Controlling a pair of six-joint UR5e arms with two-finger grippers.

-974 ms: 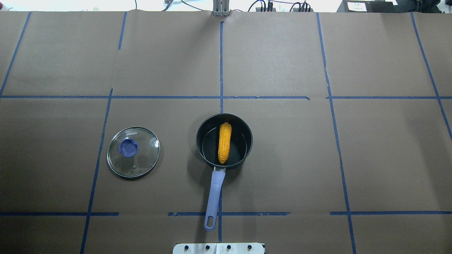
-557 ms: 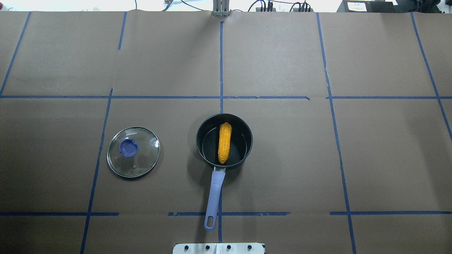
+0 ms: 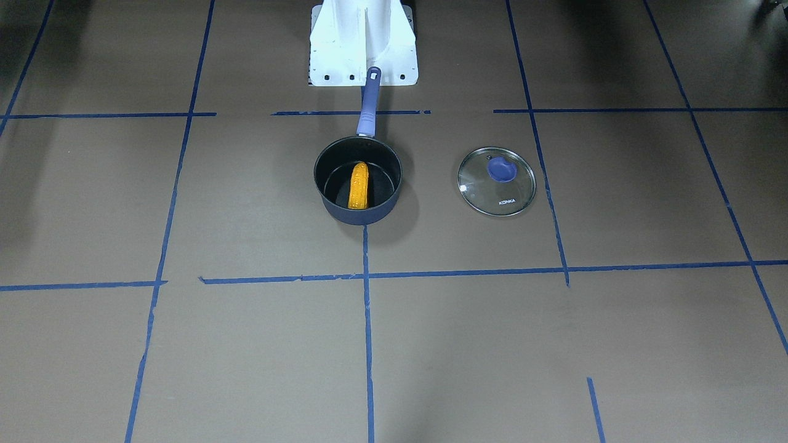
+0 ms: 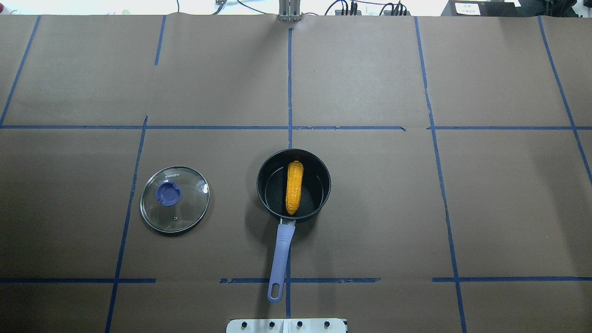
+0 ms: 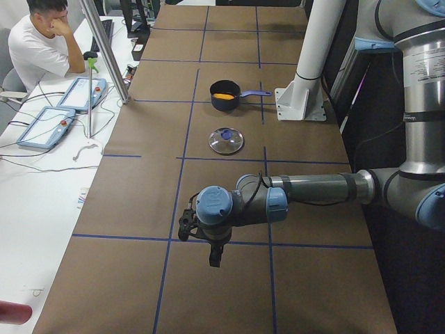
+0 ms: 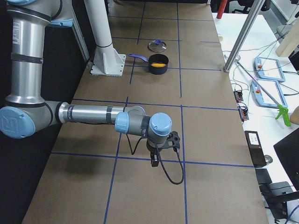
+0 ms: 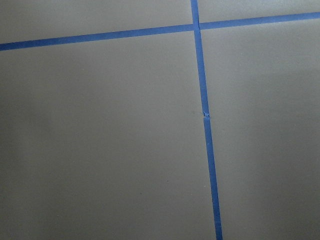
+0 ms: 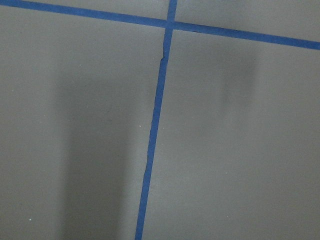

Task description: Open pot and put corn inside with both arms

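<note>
The dark navy pot (image 4: pixel 270 194) stands open near the table's middle, its purple-blue handle (image 4: pixel 282 249) pointing toward the robot base. The orange-yellow corn (image 4: pixel 294 187) lies inside it, and shows in the front-facing view (image 3: pixel 358 185) too. The glass lid (image 4: pixel 185 212) lies flat on the table to the pot's left, knob up, apart from the pot. My left gripper (image 5: pixel 215 257) shows only in the exterior left view, far from the pot at the table's end; it is open. My right gripper (image 6: pixel 154 161) shows only in the exterior right view, likewise far off.
Brown paper with blue tape lines (image 4: pixel 290 88) covers the table. The white robot base (image 3: pixel 363 43) stands just behind the pot handle. A person (image 5: pixel 38 42) sits at a side bench with tablets. Both wrist views show only paper and tape.
</note>
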